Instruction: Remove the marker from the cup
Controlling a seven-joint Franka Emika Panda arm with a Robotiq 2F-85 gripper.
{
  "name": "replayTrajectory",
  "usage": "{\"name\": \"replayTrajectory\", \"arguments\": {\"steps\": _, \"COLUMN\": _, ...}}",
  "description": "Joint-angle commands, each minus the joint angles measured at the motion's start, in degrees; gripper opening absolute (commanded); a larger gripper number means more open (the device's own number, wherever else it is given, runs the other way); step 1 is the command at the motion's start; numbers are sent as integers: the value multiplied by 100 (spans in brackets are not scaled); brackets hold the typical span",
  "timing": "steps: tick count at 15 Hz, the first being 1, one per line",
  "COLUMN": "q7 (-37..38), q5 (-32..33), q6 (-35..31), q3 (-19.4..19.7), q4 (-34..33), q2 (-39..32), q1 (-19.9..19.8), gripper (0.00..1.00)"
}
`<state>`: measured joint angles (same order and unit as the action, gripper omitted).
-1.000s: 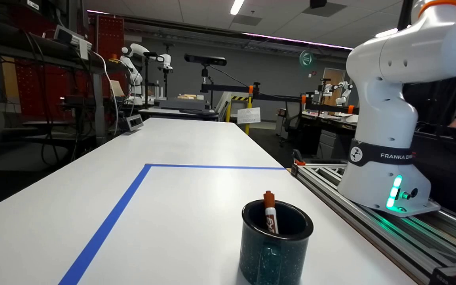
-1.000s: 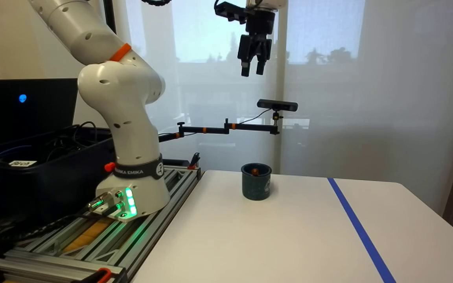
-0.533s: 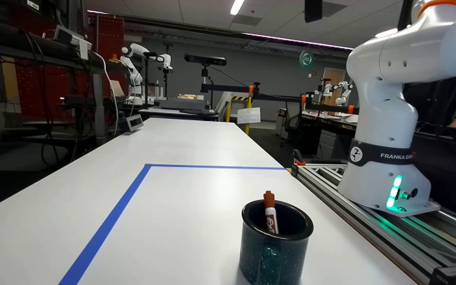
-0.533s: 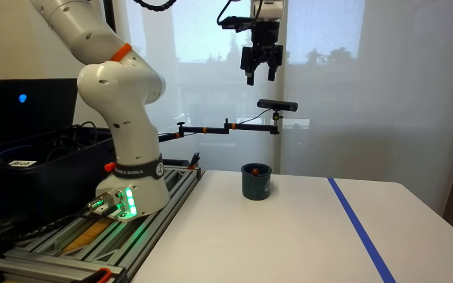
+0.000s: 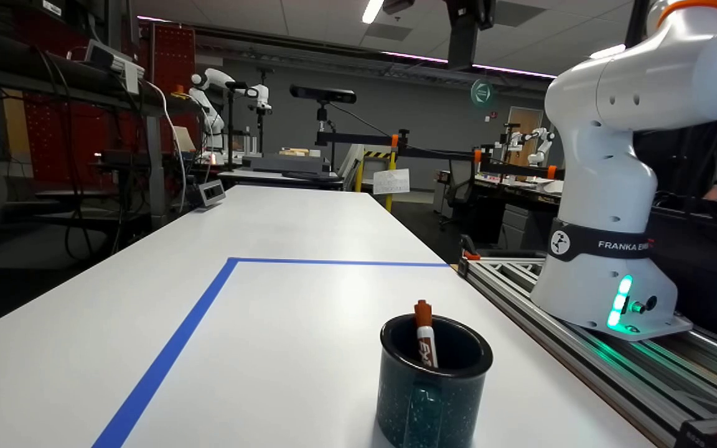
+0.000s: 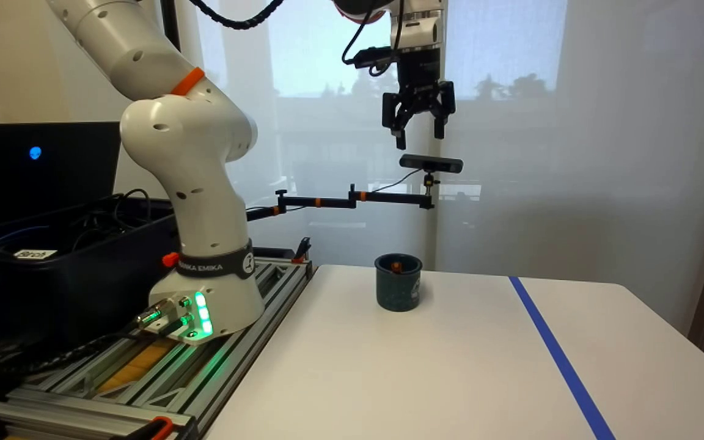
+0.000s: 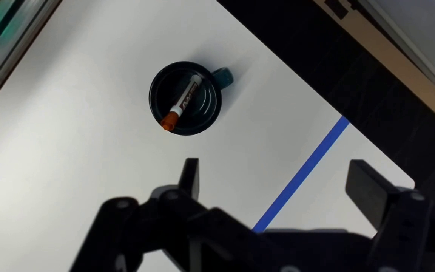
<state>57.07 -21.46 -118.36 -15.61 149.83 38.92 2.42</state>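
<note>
Leaning inside the cup (image 5: 452, 398): marker (image 7: 183, 101)

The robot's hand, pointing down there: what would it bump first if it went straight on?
Probably the white table, beside the cup. In the wrist view the cup lies to one side of the hand, but depth is unclear.

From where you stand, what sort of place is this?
Probably a robotics lab: a white robot arm stands beside a tape-marked table, similar arms show in the background, and a camera sits on a jointed boom.
</note>
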Motion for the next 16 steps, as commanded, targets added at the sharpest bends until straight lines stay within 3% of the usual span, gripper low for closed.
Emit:
{"name": "replayTrajectory", "arguments": {"steps": 1, "q7": 298, "q5": -110, "q6": -452, "q3": 10, "q4": 291, "q2": 184, "q1": 68, "gripper": 100}}
{"name": "replayTrajectory", "arguments": {"steps": 10, "q7": 825, "q5": -78, "q6": -1134, "q3": 26, "q4": 649, "q2": 32, "q1": 50, "gripper": 100}}
{"name": "replayTrajectory", "arguments": {"steps": 16, "q7": 1577, "q5": 72, "q6": -925, "q3": 45, "q4": 771, "q2": -147, "q1": -9, "gripper": 100}}
